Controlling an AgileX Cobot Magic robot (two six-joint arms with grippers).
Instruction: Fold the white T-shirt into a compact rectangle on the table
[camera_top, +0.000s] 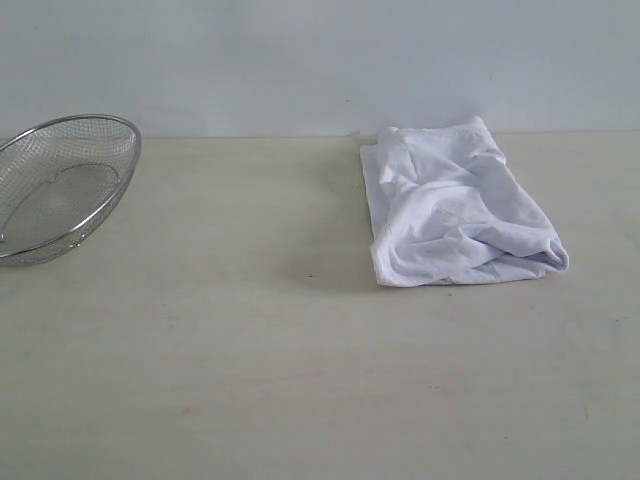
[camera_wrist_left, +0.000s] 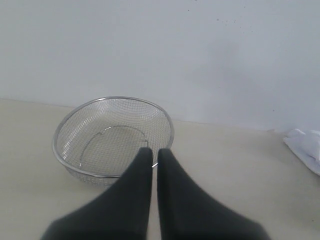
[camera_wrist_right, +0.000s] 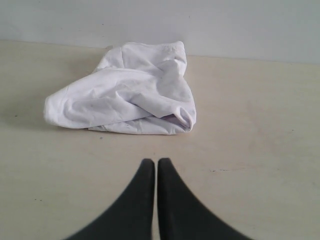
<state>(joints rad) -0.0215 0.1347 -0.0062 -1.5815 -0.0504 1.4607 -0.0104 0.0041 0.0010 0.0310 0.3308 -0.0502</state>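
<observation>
White cotton, the white T-shirt (camera_top: 455, 210) lies bundled in a rough, rumpled rectangle on the far right of the table (camera_top: 250, 380), close to the wall (camera_top: 300, 60). No lettering shows, so the printed side is judged to be folded inward. Its edges are uneven and creased, and the fold looks loose rather than compact. The right gripper (camera_wrist_right: 156, 162) hangs near the shirt but apart from it, jaws together on nothing. The left gripper (camera_wrist_left: 154, 152) faces the wire-mesh basket (camera_top: 60, 190), jaws likewise together and holding nothing. Neither arm appears in the exterior view. The surface is pale beige, matte and lightly specked; the wall behind is plain pale grey.
</observation>
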